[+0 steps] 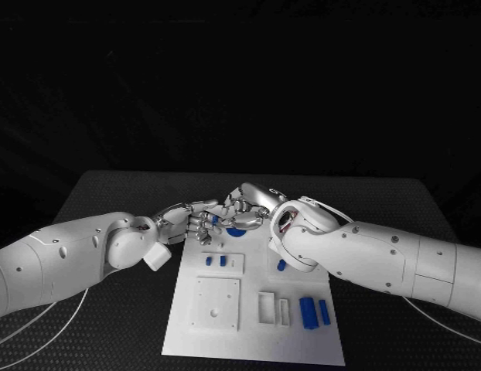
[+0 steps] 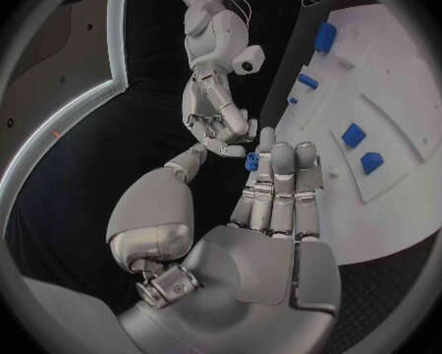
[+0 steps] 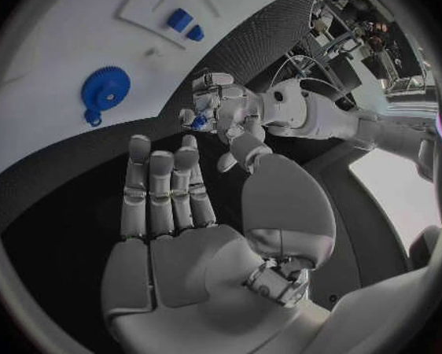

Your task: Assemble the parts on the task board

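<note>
Both hands meet above the far end of the white task board (image 1: 252,340). My left hand (image 1: 187,219) (image 2: 270,236) pinches a small blue part (image 2: 252,161) (image 3: 197,120) at its fingertips. My right hand (image 1: 254,205) (image 3: 172,236) faces it with bent fingers and holds nothing; its fingertips (image 2: 224,136) reach close to the part. A blue gear (image 1: 237,230) (image 3: 105,89) lies on the board just below the hands. Two small blue blocks (image 1: 215,261) sit in a plate nearer me, another blue piece (image 1: 282,265) lies to their right, and two blue bars (image 1: 314,311) lie near the front right.
The board carries a white square plate (image 1: 217,301) and a white slotted frame (image 1: 267,307) at its near half. Black table (image 1: 118,193) surrounds the board. White cables (image 1: 51,309) trail under my left arm.
</note>
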`<state>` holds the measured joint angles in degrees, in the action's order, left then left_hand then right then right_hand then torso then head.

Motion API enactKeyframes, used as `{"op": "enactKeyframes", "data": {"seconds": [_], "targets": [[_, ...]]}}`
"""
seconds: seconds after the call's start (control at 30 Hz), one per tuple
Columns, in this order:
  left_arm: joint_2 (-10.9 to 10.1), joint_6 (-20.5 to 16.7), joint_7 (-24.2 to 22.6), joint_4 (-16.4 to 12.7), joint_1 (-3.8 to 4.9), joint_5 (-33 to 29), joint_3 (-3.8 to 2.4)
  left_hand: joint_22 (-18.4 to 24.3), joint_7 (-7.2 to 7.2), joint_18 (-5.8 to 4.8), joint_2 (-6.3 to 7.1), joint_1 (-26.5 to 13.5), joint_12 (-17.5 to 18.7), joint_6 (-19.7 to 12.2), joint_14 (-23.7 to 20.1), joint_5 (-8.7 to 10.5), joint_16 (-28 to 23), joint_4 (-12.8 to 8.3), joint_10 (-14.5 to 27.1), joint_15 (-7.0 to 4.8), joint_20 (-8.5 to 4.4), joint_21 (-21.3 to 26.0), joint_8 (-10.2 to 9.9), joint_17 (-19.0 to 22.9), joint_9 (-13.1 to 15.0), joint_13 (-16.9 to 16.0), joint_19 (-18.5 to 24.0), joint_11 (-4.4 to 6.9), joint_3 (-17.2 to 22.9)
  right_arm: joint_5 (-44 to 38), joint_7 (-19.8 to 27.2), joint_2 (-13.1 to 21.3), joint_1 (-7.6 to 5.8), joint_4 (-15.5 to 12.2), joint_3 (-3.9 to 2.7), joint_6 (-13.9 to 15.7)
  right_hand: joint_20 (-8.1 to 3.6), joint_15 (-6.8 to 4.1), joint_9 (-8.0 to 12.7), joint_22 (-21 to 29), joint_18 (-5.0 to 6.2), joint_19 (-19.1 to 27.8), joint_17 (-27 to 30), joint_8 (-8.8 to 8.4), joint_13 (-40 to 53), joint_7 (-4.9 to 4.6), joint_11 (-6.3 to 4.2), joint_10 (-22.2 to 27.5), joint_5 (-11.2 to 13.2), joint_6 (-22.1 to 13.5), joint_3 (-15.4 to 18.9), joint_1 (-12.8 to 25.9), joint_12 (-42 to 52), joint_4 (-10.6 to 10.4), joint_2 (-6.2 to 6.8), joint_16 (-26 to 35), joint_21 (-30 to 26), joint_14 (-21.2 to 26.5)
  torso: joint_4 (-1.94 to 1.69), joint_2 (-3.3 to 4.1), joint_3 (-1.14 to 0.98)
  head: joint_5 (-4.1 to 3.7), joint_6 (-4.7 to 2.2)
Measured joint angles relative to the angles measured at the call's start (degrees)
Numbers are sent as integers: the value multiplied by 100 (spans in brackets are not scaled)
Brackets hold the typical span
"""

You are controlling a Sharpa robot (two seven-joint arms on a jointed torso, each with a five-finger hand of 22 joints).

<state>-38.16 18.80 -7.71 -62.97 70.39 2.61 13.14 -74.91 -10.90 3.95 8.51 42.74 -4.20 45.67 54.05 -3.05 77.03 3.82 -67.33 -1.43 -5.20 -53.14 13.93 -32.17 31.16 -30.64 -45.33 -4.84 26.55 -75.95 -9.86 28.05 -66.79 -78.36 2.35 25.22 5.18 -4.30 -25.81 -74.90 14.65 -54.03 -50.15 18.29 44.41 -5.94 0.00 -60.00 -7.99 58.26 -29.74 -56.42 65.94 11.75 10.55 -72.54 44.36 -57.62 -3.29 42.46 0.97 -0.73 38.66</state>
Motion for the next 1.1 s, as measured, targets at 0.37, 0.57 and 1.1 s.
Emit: {"op": "enactKeyframes", "data": {"seconds": [0.37, 0.57, 1.1], "targets": [[15, -36, 3, -41, 0, 3, 0, 0, -24, 13, 0, 0, 22, -44, -21, 0, 0, 8, 50, 21, 21, 0, -23, 6, -14, 8, 20, -29, -8, -119, -188, -120, 13, 62, 0, 62, -55, -81, -63, -1, 0, -13, -64, 86, 127, 100, -73, -78, 117, 201, -55, 39, 61, -118, 39, -114, 169, -38, -5, 0, 0, -1, -1], [18, -41, 3, -49, 0, 4, 0, 1, -24, 12, 0, 0, 22, -45, -21, 0, 0, 8, 60, 21, 22, 0, -23, 11, -14, 8, 21, -20, -8, -191, -262, -136, 40, 103, 9, 58, -62, -85, -94, -4, 0, -21, -84, 129, 187, 131, -127, -100, 315, 309, -60, 27, 83, -123, 78, -158, 246, -41, -4, 1, -1, 8, 3], [28, -38, 3, -64, 0, 12, 2, -3, -23, 17, 0, 0, 22, -45, -21, 0, 0, 8, 60, 21, 31, 0, -23, 10, -19, 8, 29, -19, -8, -236, -273, -120, 54, 107, 22, 46, -83, -125, -110, -4, 0, 2, -89, 129, 223, 154, -130, -97, 466, 333, -171, -93, 83, -99, 85, -157, 257, -37, -1, 1, 2, 20, 8]]}}
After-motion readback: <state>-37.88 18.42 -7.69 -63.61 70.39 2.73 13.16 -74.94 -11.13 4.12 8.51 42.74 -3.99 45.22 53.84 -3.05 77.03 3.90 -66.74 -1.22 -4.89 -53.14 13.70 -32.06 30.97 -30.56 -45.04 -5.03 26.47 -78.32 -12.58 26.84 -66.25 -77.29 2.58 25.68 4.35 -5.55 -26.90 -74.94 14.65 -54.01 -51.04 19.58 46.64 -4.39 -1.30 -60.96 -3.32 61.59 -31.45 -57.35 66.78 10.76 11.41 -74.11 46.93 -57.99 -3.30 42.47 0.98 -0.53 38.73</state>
